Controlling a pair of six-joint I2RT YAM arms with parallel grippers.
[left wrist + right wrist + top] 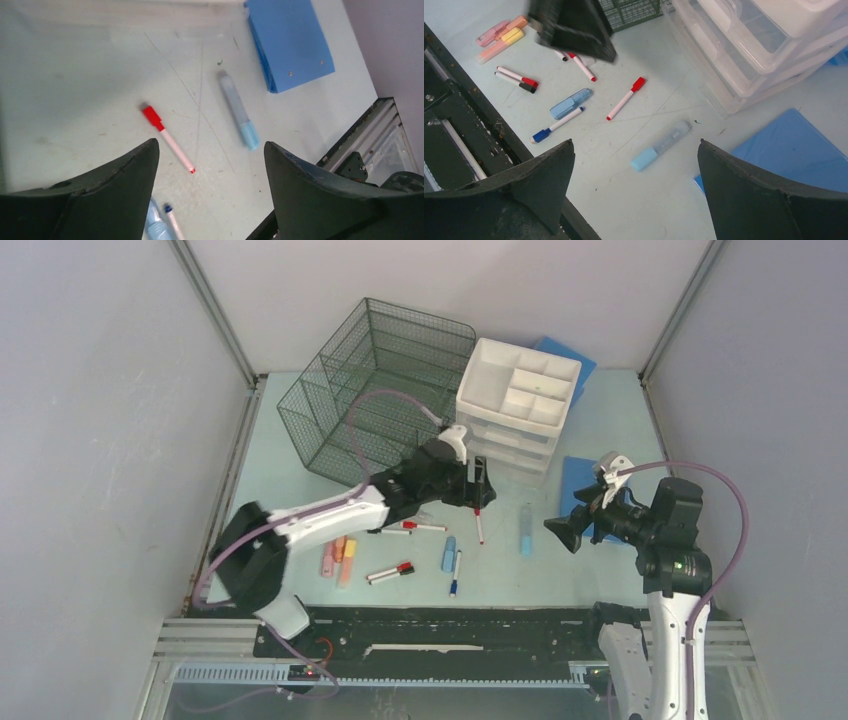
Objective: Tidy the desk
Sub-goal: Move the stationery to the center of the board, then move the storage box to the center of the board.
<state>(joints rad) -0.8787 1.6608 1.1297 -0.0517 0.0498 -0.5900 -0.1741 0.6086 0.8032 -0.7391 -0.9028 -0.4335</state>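
The left tool point(210, 147) stood wide open and empty above a red-capped marker point(167, 137) at frame centre. The right tool point(635, 144) gaped empty too. The tabletop point(620, 420) filled the top view's middle, with pens point(392, 573) scattered lower centre. Likely step: pen collection. Next: descend, straddle barrel, close.

The left gripper point(210, 145) is seen from above, its two dark fingers point(125, 175) spread wide with nothing held between them. On the pale green desk point(75, 75) below, a red-capped marker point(167, 138) is laid diagonally, with a pale blue tube point(239, 111) near it. A blue pad point(290, 40) is placed at upper right. A blue-tipped pen point(172, 222) is partly shown at the bottom edge.
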